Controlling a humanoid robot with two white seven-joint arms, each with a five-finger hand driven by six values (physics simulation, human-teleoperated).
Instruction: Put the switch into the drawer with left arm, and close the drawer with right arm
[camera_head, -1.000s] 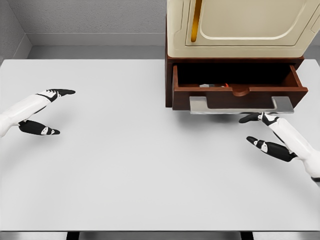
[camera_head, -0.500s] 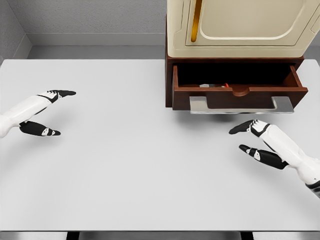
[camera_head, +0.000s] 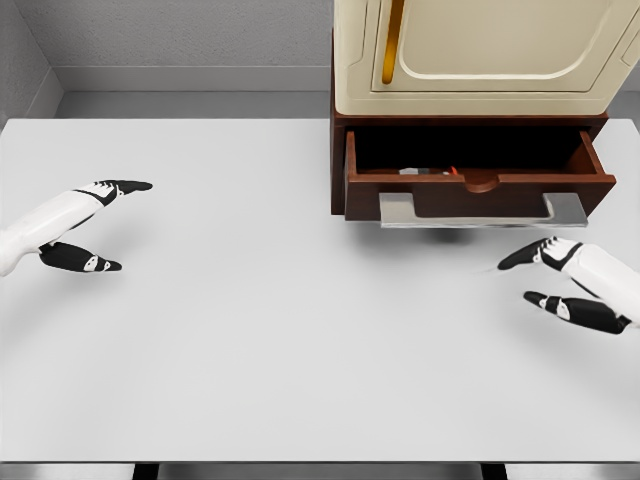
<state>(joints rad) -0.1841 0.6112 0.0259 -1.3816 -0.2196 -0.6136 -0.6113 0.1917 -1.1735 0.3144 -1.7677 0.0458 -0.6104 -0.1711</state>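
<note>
The dark brown drawer (camera_head: 478, 188) stands pulled out at the back right, with a flat grey handle (camera_head: 482, 210) across its front. Inside it, partly hidden by the front wall, lies the switch (camera_head: 428, 171), showing grey and a bit of red. My left hand (camera_head: 88, 225) hovers over the table's left side, fingers spread, holding nothing. My right hand (camera_head: 540, 278) hangs low at the right, below and in front of the drawer's right end, open and clear of the handle.
A cream cabinet (camera_head: 480, 50) with an orange bar sits on top of the drawer unit. The white table (camera_head: 250, 320) spreads across the view, with a grey wall behind it.
My right hand pulled back from under the drawer handle, drifted left and down, then moved right toward the picture's edge. The left hand and drawer stayed put.
</note>
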